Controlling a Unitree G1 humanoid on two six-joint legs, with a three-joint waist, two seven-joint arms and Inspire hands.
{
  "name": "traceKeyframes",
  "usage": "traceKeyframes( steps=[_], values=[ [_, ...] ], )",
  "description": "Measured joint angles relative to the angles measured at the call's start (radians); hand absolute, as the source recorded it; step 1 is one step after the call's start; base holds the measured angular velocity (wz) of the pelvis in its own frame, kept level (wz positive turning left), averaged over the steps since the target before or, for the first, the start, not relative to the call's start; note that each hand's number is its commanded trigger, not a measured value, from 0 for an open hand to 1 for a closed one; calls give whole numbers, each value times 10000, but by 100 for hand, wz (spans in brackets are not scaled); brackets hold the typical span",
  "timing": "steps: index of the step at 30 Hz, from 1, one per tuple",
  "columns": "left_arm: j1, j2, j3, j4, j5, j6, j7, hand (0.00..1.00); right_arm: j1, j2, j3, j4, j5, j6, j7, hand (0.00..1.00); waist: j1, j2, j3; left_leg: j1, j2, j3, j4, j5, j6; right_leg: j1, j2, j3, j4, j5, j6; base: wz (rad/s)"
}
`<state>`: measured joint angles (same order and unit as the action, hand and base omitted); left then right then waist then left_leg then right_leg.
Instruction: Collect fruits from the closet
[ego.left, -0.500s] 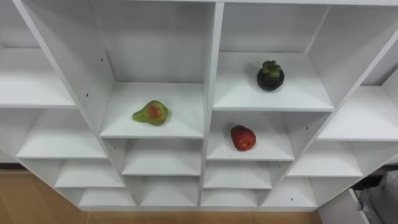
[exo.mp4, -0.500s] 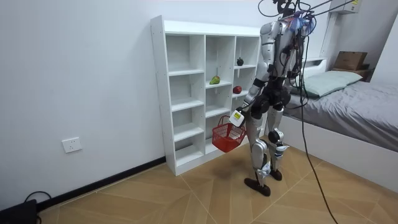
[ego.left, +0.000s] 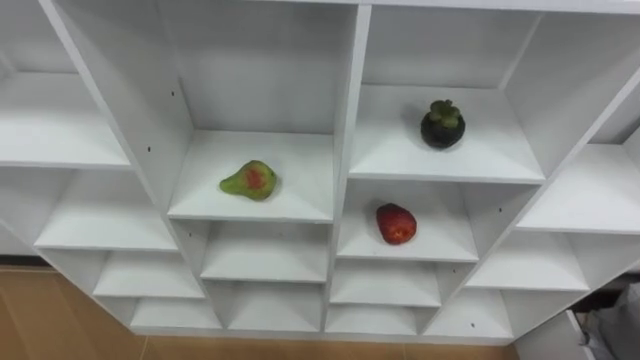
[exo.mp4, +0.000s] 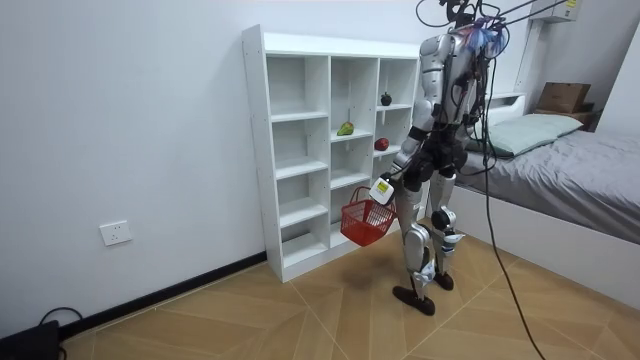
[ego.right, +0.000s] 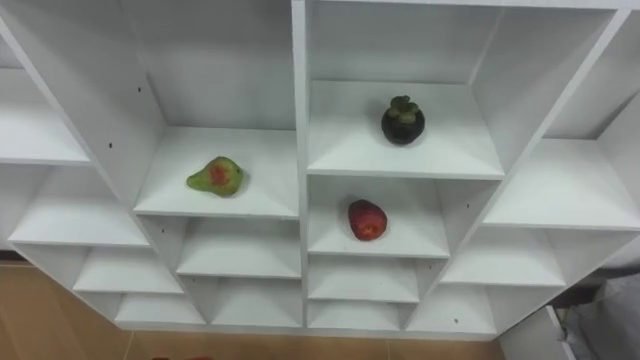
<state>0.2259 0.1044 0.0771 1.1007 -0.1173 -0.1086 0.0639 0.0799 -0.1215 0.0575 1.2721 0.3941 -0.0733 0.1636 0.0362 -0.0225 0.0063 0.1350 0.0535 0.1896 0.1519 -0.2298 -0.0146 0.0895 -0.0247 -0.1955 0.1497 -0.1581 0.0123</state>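
Low at the robot's side, mid-frame in the room view, the left hand (exo.mp4: 380, 189) is curled round the handle of a red basket (exo.mp4: 364, 223). All the fruit lies ahead and higher, in the white closet (ego.left: 345, 150): red fruit (ego.left: 396, 223) centre-right, green pear (ego.left: 250, 181) on its side centre-left, dark fruit (ego.left: 442, 125) upper right. Wood floor (exo.mp4: 300, 310); a bed (exo.mp4: 590, 170) at the far right.
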Motion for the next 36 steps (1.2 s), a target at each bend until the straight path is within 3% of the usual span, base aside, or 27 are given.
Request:
traceKeyframes(
  steps=[6,17,22,26,33,36],
  values=[
    [0,-11,-3,-7,11,-34,38,100,39,-13,-32,-374,-32,-16,-86,0,-19,33,-12,-25,3,2,-1,0,0,-37,4,7,4,0,0,0],
    [-211,-14,-3,-5,21,-116,115,100,279,-9,-154,-2610,-47,-529,-748,0,-41,96,-30,-17,15,118,-11,-1,-1,-128,17,-14,1,2,-4,-1],
    [-214,-6,-16,-244,27,-159,126,100,641,-9,-175,-4575,-141,-592,-987,0,-55,86,-56,-31,18,188,-12,0,-1,-169,23,60,54,7,-10,-3],
    [-167,-10,-20,-251,-2,-159,145,100,708,-8,-147,-5714,-548,-614,-1106,0,-101,107,-17,0,15,212,-11,0,-1,-113,15,48,49,12,-12,-1],
    [-147,-9,-19,-247,9,-200,177,100,1494,-7,-96,-8261,-1121,-677,-1388,0,-116,74,-24,-53,17,222,-11,0,-1,-256,12,68,36,13,-14,0],
    [-170,-6,-16,-255,29,-235,136,100,1542,-26,-101,-9075,-1251,-740,-1388,0,-128,82,-81,-184,22,230,4,0,-1,-386,12,68,57,23,-25,0]
  ],
)
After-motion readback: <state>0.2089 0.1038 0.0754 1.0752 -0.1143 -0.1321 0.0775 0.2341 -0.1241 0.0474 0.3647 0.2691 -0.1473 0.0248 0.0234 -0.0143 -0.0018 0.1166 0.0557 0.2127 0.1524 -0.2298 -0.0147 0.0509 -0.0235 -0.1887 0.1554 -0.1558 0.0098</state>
